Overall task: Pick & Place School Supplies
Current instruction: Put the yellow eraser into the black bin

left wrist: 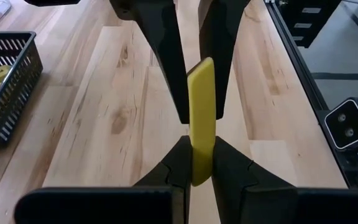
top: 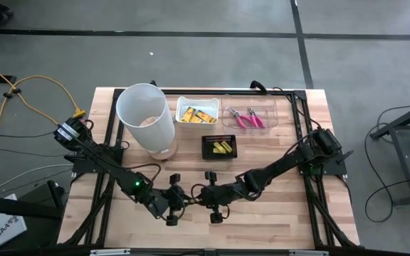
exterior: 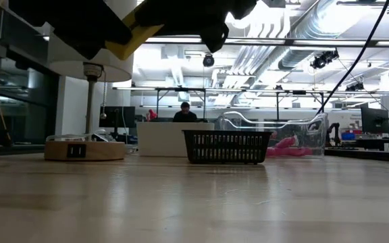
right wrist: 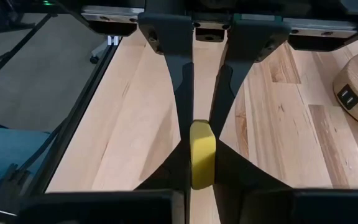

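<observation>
A small plain yellow block (left wrist: 201,93) is held in the air between my two grippers, which meet tip to tip over the table's near middle (top: 190,200). My left gripper (left wrist: 202,146) comes from the table's left and is shut on one end. My right gripper (right wrist: 202,146) comes from the right and is shut on the other end. In the low view the block (exterior: 137,34) shows under the dark grippers, well above the tabletop. Yellow packets lie in a white box (top: 196,114). More yellow pieces lie in the black tray (top: 220,147). Two pink-handled tools (top: 245,118) lie in a clear box. My left gripper pinches one end of the yellow block (left wrist: 202,169) between its two fingers, coming in about level from the table's left, fingers along the block. The block is lifted clear of the table. My right gripper pinches the opposite end (right wrist: 202,169) between its two fingers, about level from the table's right, fingers along the block. Each gripper's fingertips flank the part that sticks out of the other.
The lamp with a tall white shade (top: 146,117) stands on a round wooden base at the far left. The black tray, white box and clear box line the far side. Bare wood lies under the grippers and along the near edge (top: 262,227). People sit in the room beyond the table (exterior: 184,111).
</observation>
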Controlling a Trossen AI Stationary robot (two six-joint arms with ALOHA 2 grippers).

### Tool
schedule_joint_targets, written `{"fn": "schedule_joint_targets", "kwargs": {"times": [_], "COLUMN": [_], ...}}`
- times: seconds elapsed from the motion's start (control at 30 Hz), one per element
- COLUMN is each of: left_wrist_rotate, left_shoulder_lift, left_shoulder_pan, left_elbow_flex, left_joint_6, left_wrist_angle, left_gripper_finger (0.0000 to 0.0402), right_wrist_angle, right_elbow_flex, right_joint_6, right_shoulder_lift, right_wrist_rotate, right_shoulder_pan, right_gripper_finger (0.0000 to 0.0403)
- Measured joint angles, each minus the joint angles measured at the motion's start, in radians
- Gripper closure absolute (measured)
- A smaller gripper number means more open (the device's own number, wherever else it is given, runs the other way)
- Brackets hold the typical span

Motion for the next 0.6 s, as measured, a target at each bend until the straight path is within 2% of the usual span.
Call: {"fn": "schedule_joint_targets", "kwargs": {"times": [0.2, 0.47, 0.6], "left_wrist_rotate": [0.000, 0.003, 0.003], "left_shoulder_lift": [0.000, 0.000, 0.000], "left_shoulder_pan": [0.000, 0.000, 0.000], "left_elbow_flex": [0.000, 0.000, 0.000], "left_joint_6": [-0.001, -0.003, -0.003], "left_wrist_angle": [0.000, 0.003, 0.003], "left_gripper_finger": [0.0361, 0.0300, 0.0284], "right_wrist_angle": [0.000, 0.000, -0.004], "right_elbow_flex": [0.000, 0.000, 0.000], "right_joint_6": [0.006, 0.008, 0.016], "right_shoulder_lift": [0.000, 0.000, 0.000], "right_wrist_rotate": [0.007, 0.009, 0.008], "right_shoulder_pan": [0.000, 0.000, 0.000], "right_gripper_finger": [0.0371, 0.0372, 0.0372]}}
